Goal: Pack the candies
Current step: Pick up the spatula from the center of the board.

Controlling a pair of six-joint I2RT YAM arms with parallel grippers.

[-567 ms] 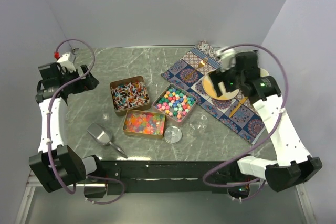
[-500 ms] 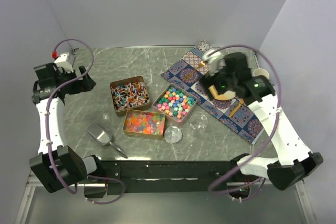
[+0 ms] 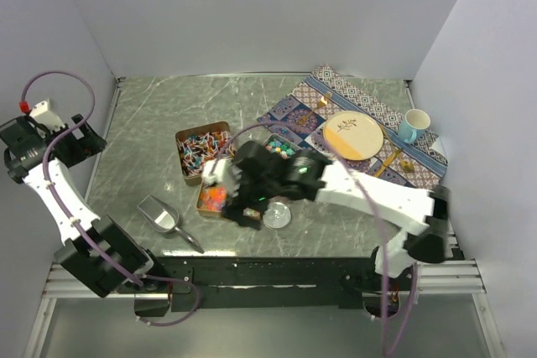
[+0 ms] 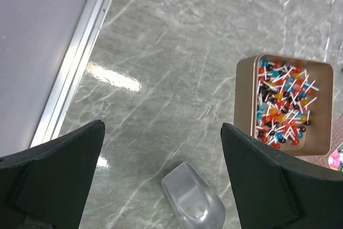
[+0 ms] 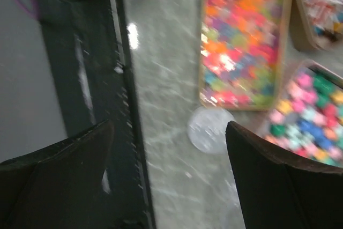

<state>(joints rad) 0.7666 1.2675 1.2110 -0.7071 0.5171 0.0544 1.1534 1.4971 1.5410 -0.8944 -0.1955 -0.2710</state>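
The candies lie in three copper tins. Small unwrapped lollipops lie in the back left tin. Tiny orange-pink beads [image 3: 214, 199] [image 5: 240, 41] fill the front tin, partly under my right gripper [image 3: 237, 200] [image 5: 169, 132]. That gripper hangs open and empty over the tin's front edge, its view blurred. My right arm hides most of the pastel chunks [image 3: 281, 148] [image 5: 311, 116]. At the far left, near the wall, my left gripper [image 3: 84, 142] [image 4: 161, 132] stands wide open, high above the table, holding nothing.
A grey scoop [image 3: 159, 214] [image 4: 194, 201] lies front left. A clear round lid [image 3: 277, 215] [image 5: 210, 128] rests in front of the tins. Back right, a patterned placemat [image 3: 336, 94] carries a plate [image 3: 357, 136] and a blue mug [image 3: 413, 126]. The table's black front rail [image 5: 91, 79] runs close by.
My right arm has swung from over the plate at the back right down to the tins at the front middle. The left arm has drawn back toward the left wall.
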